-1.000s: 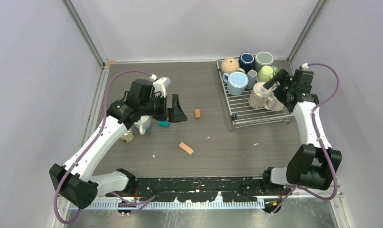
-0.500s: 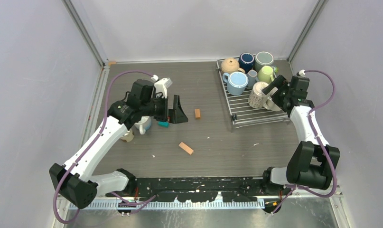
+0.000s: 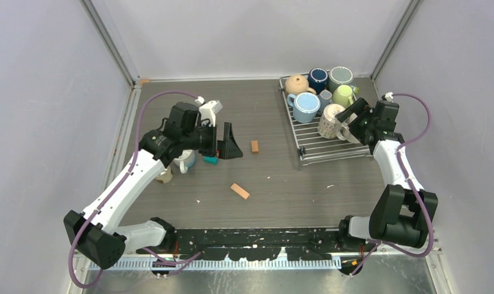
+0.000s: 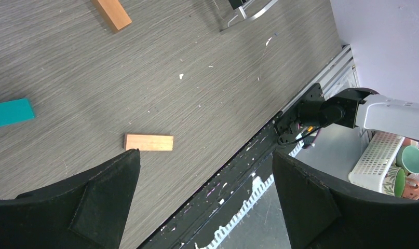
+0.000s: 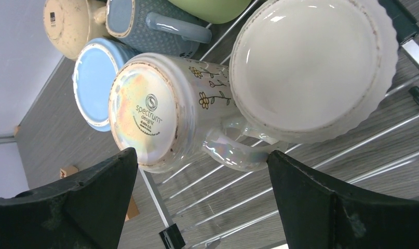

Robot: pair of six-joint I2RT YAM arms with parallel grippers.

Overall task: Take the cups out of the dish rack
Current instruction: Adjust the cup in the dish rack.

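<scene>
Grey woodgrain tabletop (image 3: pixel 275 177) is filling my view. I'm keeping the right gripper (image 3: pixel 347 122) spread wide and clamping nothing, aiming at a flowered white mug (image 3: pixel 329 124) tilted in the dish rack (image 3: pixel 321 146), far right. I'm hovering the left gripper (image 3: pixel 224 144), likewise spread, above an orange block (image 4: pixel 149 142) at left.

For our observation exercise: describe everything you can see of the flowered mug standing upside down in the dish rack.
The flowered mug is glossy pearly-white ceramic with a rainbow sheen, small drawn flowers on its wall and a printed maker's mark on its base. It stands upside down on the dish rack wires, base toward the right wrist camera, looped handle beside a white cup that it seems to touch. A light blue cup sits close on its other side.
</scene>
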